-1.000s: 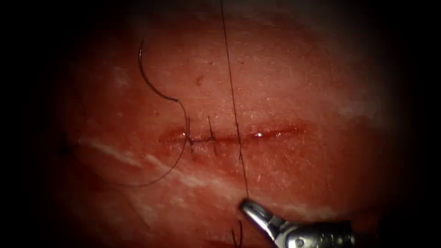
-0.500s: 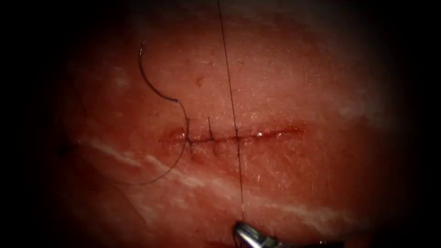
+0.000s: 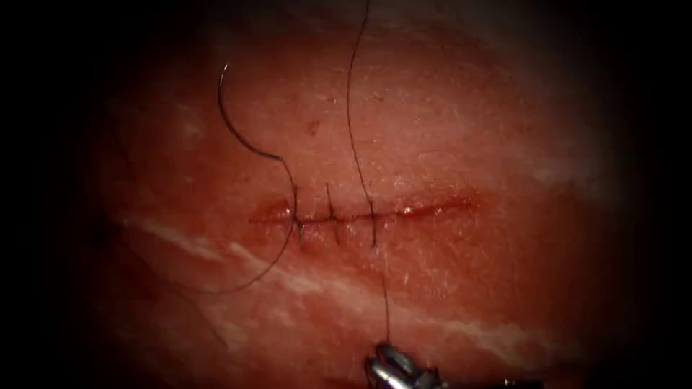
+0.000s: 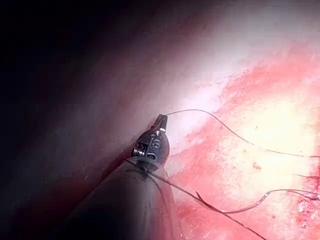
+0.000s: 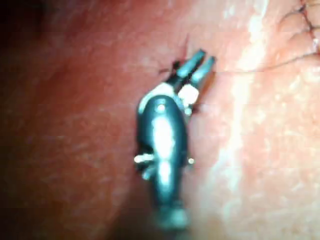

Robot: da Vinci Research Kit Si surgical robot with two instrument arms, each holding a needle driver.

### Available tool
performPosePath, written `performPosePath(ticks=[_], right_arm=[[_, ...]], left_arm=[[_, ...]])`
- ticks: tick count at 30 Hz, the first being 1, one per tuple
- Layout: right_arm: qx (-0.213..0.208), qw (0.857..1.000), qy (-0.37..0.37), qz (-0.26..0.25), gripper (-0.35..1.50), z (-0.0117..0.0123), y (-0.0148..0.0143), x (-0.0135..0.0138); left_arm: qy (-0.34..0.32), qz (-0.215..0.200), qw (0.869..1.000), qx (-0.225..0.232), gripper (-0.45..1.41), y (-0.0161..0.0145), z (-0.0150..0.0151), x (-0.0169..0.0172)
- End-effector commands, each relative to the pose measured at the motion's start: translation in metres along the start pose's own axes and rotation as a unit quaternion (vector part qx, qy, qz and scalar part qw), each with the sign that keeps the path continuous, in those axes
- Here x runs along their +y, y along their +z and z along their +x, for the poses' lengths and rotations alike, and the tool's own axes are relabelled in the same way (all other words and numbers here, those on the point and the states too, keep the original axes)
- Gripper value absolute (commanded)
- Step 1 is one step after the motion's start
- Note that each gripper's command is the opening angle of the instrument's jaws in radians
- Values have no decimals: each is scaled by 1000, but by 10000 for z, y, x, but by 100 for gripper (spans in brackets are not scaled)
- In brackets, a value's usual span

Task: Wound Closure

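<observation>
Thread [image 3: 355, 158] is what I have in hand. My left tool [image 4: 161, 121] has its jaws closed on it at the very tip, and the strand leaves them in a loose curve. My right tool [image 3: 389, 364] sits at the near edge of the tissue [image 3: 468, 130] with its jaws a little parted. The strand ends at their tips, but I cannot make out a grip there.

From that tool the thread runs up across the cut [image 3: 432, 209], through the rightmost of three stitches [image 3: 331, 212], and on towards the far edge, lying slack. The needle [image 3: 231, 130] lies free on the tissue beyond the cut, above its left end. It is held by neither tool and is not in the tissue.

I judge the thread to be light, limp and easily frayed, so it is best pinched flat with modest force. The needle looks stiff, thin and slippery. I would take it on its body, well back from the point. The tissue is soft and would likely tear under a hard pull.
</observation>
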Motion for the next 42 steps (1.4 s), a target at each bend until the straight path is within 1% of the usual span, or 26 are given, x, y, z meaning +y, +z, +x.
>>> performPosePath(ticks=[1, 2, 3, 6, 7, 8, 9, 10, 12, 14, 15, 16, 17, 19, 20, 22, 23, 24, 25, 26, 28, 31, 32, 35, 38, 42], right_arm=[[-5, 1000, 3, 2, 103, -4, -9, -4], [-6, 1000, 4, 6, 106, 0, -11, -2], [-9, 1000, 7, 20, 108, 8, -15, 4], [-14, 999, 15, 46, 109, 21, -22, 10], [-23, 996, 19, 80, 111, 30, -30, 16], [-28, 996, 20, 88, 111, 32, -32, 18], [-40, 993, 21, 105, 109, 36, -38, 23], [-40, 993, 21, 105, 109, 36, -38, 23], [-40, 989, 30, 138, 118, 42, -44, 29], [-40, 986, 32, 159, 126, 46, -50, 33], [-50, 981, 33, 186, 129, 52, -60, 42], [-56, 979, 34, 194, 128, 55, -63, 46], [-62, 977, 35, 201, 124, 59, -64, 51], [-73, 976, 42, 200, 106, 67, -61, 63], [-74, 976, 44, 201, 77, 73, -52, 72], [-71, 976, 46, 203, 37, 77, -37, 84], [-70, 975, 48, 207, 19, 76, -30, 88], [-68, 975, 50, 207, 8, 74, -19, 94], [-67, 974, 50, 208, 5, 71, -11, 99], [-71, 973, 49, 214, 3, 61, 10, 108], [-73, 971, 46, 222, 3, 49, 28, 116], [-79, 970, 41, 226, -3, 34, 49, 125], [-80, 972, 40, 219, -10, 26, 69, 133], [-80, 973, 42, 210, -17, 22, 98, 144], [-75, 975, 44, 204, -20, 20, 114, 149], [-44, 975, 53, 212, -30, 21, 135, 162]], left_arm=[[-4, -9, 1000, 3, -45, 0, 2, 8], [-10, -14, 1000, 6, -45, -6, 7, 14], [-17, -26, 999, 12, -45, -23, 18, 28], [-23, -39, 999, 20, -45, -47, 35, 50], [-25, -53, 998, 28, -45, -75, 56, 77], [-25, -57, 998, 30, -45, -82, 62, 85], [-25, -67, 997, 38, -45, -98, 75, 107], [-25, -67, 997, 38, -45, -98, 75, 107], [-24, -76, 996, 41, -45, -114, 87, 131], [-21, -79, 996, 43, -45, -123, 93, 144], [-21, -84, 995, 46, -45, -131, 99, 158], [-20, -86, 995, 48, -45, -134, 102, 163], [-19, -87, 995, 50, -45, -136, 104, 169], [-23, -93, 994, 55, -45, -139, 109, 179], [-23, -97, 993, 58, -45, -141, 114, 189], [-24, -101, 993, 62, -45, -143, 119, 198], [-28, -103, 992, 63, -45, -144, 120, 202], [-32, -107, 992, 66, -45, -144, 121, 208], [-33, -109, 991, 67, -45, -145, 120, 213], [-36, -113, 990, 70, -45, -144, 118, 225], [-39, -118, 989, 74, -45, -142, 115, 236], [-48, -128, 987, 80, -45, -139, 109, 251], [-53, -135, 986, 84, -45, -137, 103, 263], [-51, -144, 984, 89, -45, -138, 100, 275], [-52, -147, 983, 92, -45, -139, 101, 280], [-45, -150, 983, 98, -45, -136, 99, 295]])
